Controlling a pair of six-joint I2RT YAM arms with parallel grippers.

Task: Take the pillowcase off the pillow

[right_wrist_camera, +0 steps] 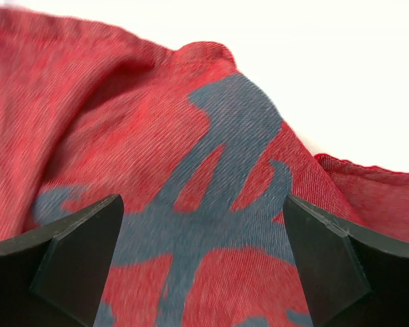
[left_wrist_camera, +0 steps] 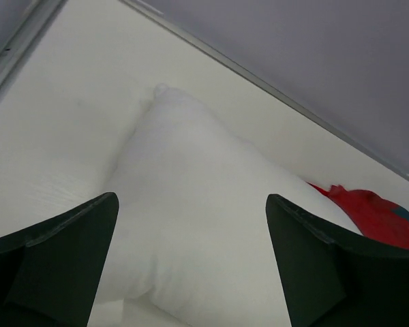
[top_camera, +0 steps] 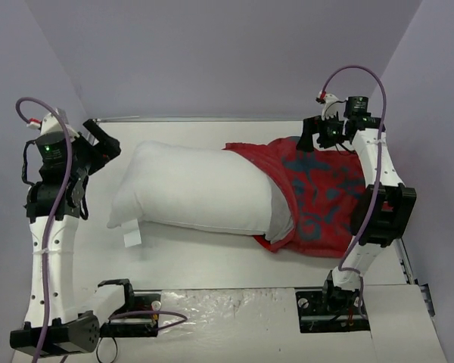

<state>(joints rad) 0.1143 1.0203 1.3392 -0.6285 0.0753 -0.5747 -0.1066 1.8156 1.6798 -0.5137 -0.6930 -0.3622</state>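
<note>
White tabletop (top_camera: 197, 261) bearing the pillow (top_camera: 197, 189), its right end inside the pillowcase (top_camera: 321, 193); left gripper (left_wrist_camera: 191, 199) and right gripper (right_wrist_camera: 203, 201) gape empty, so if you pinch pillow with fabric, both will likely drag together.

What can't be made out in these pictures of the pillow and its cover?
- Top view: the right end of the pillow is hidden inside the pillowcase.
- Right wrist view: the pillowcase print is blurred and cut off by the edges; only blue-grey patches show.
- Left wrist view: the pillow's near end is partly hidden by the left gripper and the bottom edge.
- Top view: the white tag is too small to read.
</note>
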